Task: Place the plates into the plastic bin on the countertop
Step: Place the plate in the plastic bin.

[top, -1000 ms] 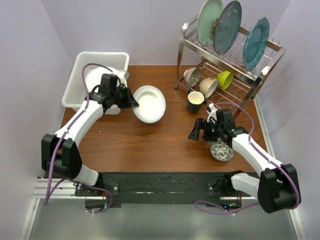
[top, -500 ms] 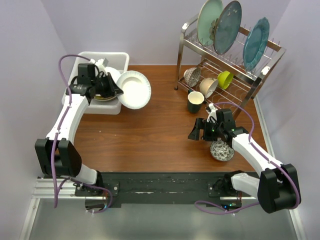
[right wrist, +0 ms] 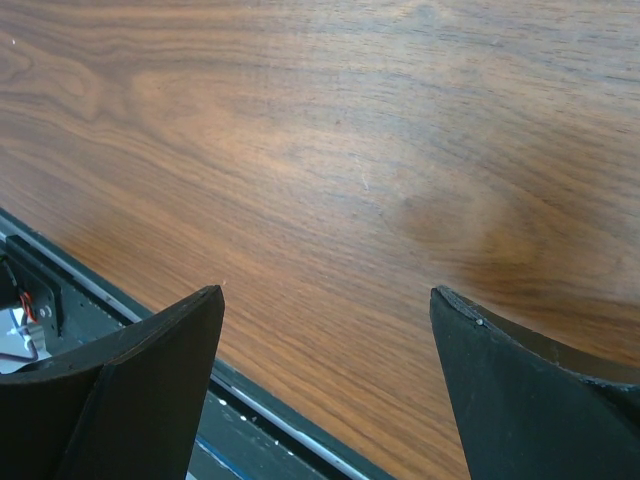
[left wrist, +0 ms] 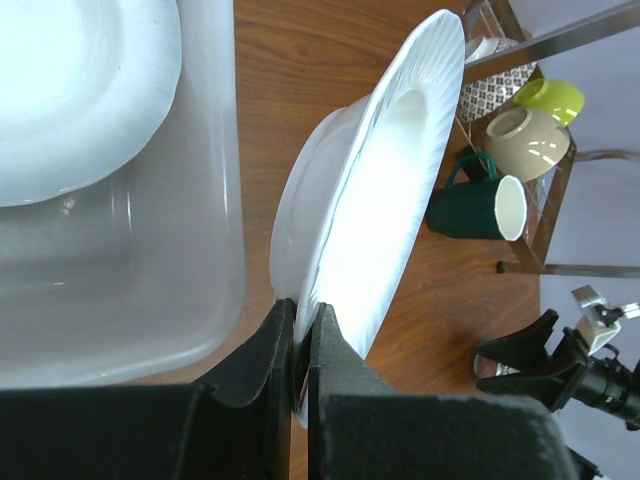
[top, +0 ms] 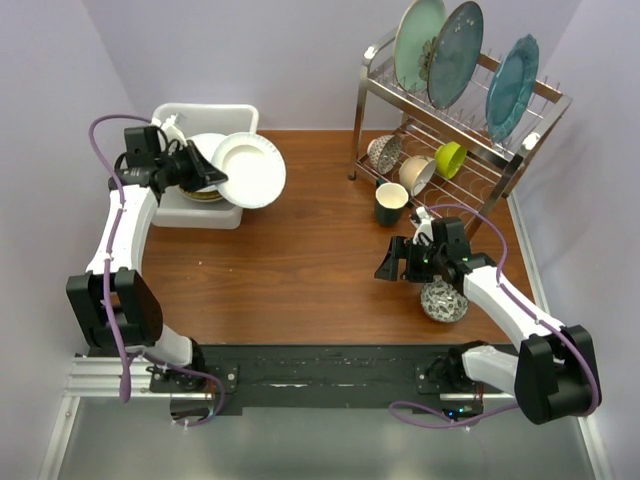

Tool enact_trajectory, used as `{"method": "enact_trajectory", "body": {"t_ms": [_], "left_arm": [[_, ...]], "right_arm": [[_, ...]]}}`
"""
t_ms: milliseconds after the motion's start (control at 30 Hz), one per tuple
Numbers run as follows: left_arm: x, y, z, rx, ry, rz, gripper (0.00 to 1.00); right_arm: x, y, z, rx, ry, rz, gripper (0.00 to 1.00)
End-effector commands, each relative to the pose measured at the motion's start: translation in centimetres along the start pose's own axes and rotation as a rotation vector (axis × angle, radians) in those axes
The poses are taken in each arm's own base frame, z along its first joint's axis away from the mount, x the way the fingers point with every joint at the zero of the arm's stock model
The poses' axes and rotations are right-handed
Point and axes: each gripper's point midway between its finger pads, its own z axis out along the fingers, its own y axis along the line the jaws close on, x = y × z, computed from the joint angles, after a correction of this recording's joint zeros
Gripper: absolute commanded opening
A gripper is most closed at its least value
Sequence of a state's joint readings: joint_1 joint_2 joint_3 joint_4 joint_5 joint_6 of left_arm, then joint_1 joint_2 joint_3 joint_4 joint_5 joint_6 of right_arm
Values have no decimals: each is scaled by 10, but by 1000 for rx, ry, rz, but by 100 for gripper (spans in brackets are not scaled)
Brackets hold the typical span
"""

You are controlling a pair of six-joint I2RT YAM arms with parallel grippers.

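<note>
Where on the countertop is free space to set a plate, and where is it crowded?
The middle of the countertop is bare, between the bin, the mug and the right pincer. The strip in front of the bin is bare too. Crowded: around the rack, with bowls and mug.

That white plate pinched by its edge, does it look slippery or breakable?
Probably stiff: the white plate shows no bend though the fingers pinch only its rim. Its glossy surface suggests it might slip or swing in so narrow a grip. It looks disposable, so unlikely to break against the plastic bin.
</note>
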State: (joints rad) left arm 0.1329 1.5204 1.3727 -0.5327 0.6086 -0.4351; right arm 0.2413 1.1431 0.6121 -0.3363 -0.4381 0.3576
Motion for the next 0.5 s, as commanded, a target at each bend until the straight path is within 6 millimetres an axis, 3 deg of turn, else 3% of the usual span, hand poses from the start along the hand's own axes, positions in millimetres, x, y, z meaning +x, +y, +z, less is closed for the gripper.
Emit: {"method": "enact_trajectory", "body": {"t_ms": [0, 167, 467], "left_arm": [[-48, -31, -19, 166, -128, 17, 0], [-62, -24, -19, 212, -152, -29, 0], [-84, 9, -23, 185, -211, -112, 0]], "right_arm": [[-9, 7, -1, -30, -22, -22, 88], [-7, 6, -1, -29, -17, -20, 88], [-4, 5, 2, -29, -7, -4, 88]]}}
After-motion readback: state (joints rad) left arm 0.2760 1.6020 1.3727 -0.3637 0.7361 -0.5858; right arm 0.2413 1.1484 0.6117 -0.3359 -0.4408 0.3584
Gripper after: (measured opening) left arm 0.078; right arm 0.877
